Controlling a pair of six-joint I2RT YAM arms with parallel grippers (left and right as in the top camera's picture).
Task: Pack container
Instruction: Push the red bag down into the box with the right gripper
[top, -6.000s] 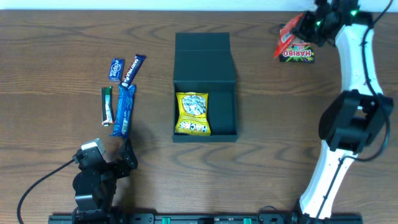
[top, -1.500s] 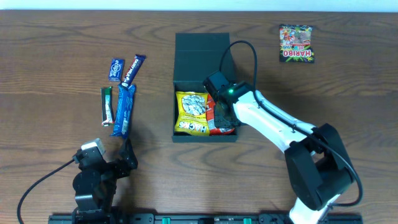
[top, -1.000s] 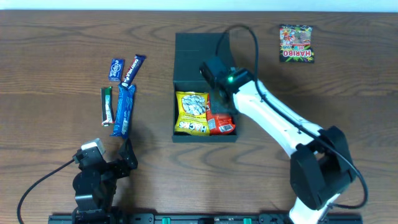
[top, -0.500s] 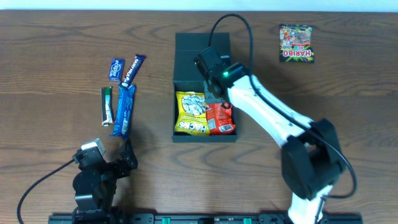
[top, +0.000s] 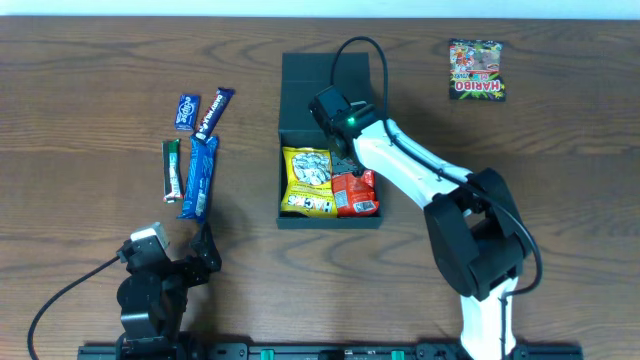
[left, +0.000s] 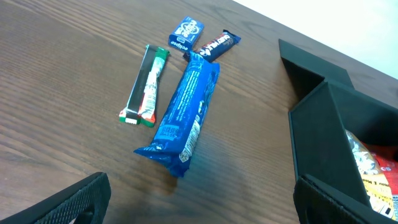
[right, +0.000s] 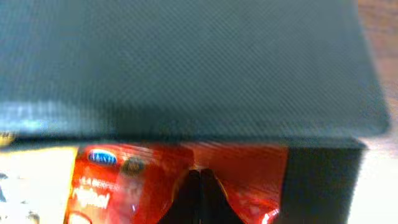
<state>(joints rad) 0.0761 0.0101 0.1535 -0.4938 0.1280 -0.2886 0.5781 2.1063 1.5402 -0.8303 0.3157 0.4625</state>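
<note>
Overhead: the container (top: 300, 138) sits open, flap (top: 322, 80) back, packets (top: 310, 180) inside, bars (top: 198, 175) well left of it. Left wrist: left claw (left: 199, 208) spread wide, empty, short of the container. Right wrist: right claw (right: 199, 186) pinched closed over the container's red packet (right: 155, 168). The container is probably stiff and light; grip the flap's edge.

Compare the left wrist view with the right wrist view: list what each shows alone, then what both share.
Left wrist only: long blue bar, green-white bar, small blue packet and dark bar. Right wrist only: the right end effector, shut. Both: the container and the red packet inside it.
</note>
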